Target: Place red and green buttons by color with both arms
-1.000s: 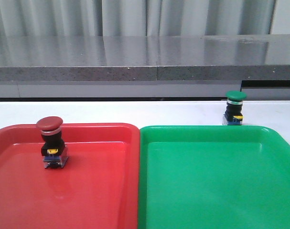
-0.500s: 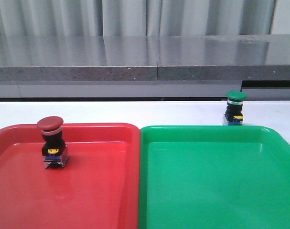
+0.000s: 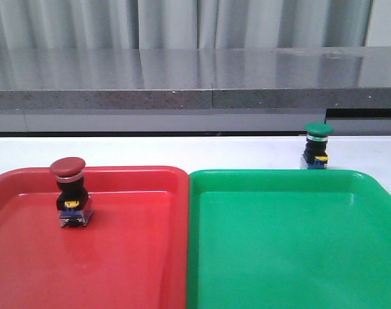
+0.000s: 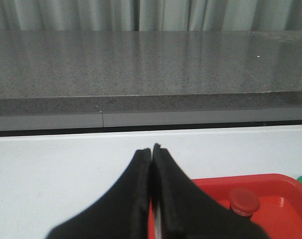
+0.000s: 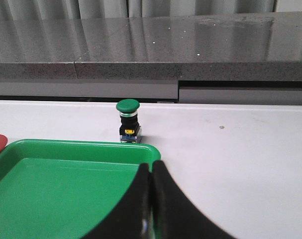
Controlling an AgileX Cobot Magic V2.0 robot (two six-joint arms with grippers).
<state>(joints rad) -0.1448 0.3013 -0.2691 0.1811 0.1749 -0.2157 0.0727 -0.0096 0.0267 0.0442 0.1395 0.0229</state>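
The red button (image 3: pixel 69 192) stands upright inside the red tray (image 3: pixel 131 257), near its far left part; its cap (image 4: pixel 244 200) also shows in the left wrist view. The green button (image 3: pixel 317 147) stands upright on the white table just beyond the green tray (image 3: pixel 292 251), also seen as the green button (image 5: pixel 128 121) in the right wrist view. My left gripper (image 4: pixel 151 148) is shut with nothing in it, over the table beside the red tray (image 4: pixel 280 196). My right gripper (image 5: pixel 151 164) is shut and empty, well above the table, on the near side of the far right corner of the green tray (image 5: pixel 66 184). Neither arm shows in the front view.
The two trays lie side by side, touching, at the near edge of the white table (image 3: pixel 201 151). A grey stone ledge (image 3: pixel 195 80) runs along the back, with a curtain behind it.
The red button has not moved in the red tray. The green button has not moved.
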